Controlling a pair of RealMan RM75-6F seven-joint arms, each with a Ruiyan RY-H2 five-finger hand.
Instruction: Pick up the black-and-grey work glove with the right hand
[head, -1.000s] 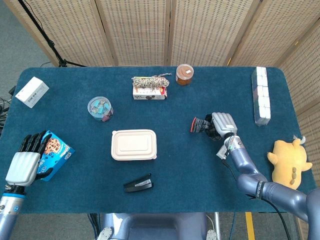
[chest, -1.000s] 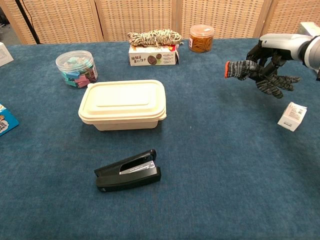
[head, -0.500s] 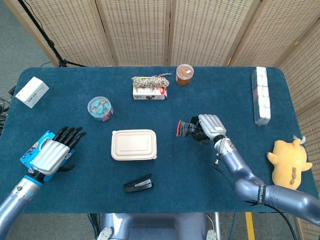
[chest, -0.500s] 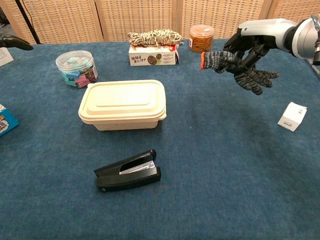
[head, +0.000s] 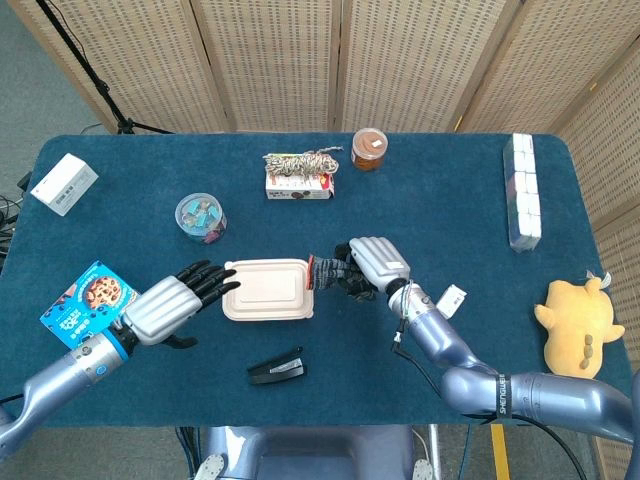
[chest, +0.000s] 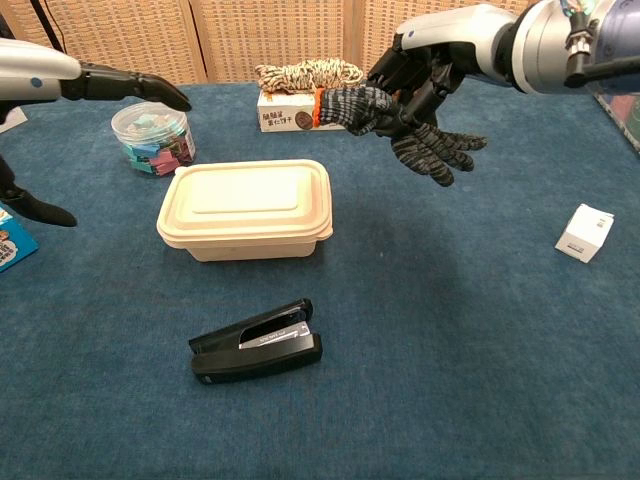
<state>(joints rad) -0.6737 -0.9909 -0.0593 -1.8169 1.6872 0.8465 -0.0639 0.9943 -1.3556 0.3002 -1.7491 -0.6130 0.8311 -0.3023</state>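
Note:
My right hand (head: 372, 262) (chest: 425, 62) grips the black-and-grey work glove (chest: 395, 122) (head: 336, 277) in the air, right of the beige lidded container (head: 267, 289) (chest: 245, 207). The glove's orange-trimmed cuff points left toward the container and its fingers droop to the right. My left hand (head: 182, 301) (chest: 110, 84) is open with fingers stretched out, reaching toward the container's left end, above the table.
A black stapler (head: 277, 369) (chest: 258, 342) lies in front of the container. A clear tub of clips (head: 201, 216), a box with twine (head: 299, 175), an amber jar (head: 368, 149), a cookie box (head: 90, 300), a small white box (chest: 585, 232), a yellow plush (head: 575, 326) stand around.
My right hand has carried the glove leftward, from the right side to beside the container. My left hand has left the cookie box and swung right toward the container.

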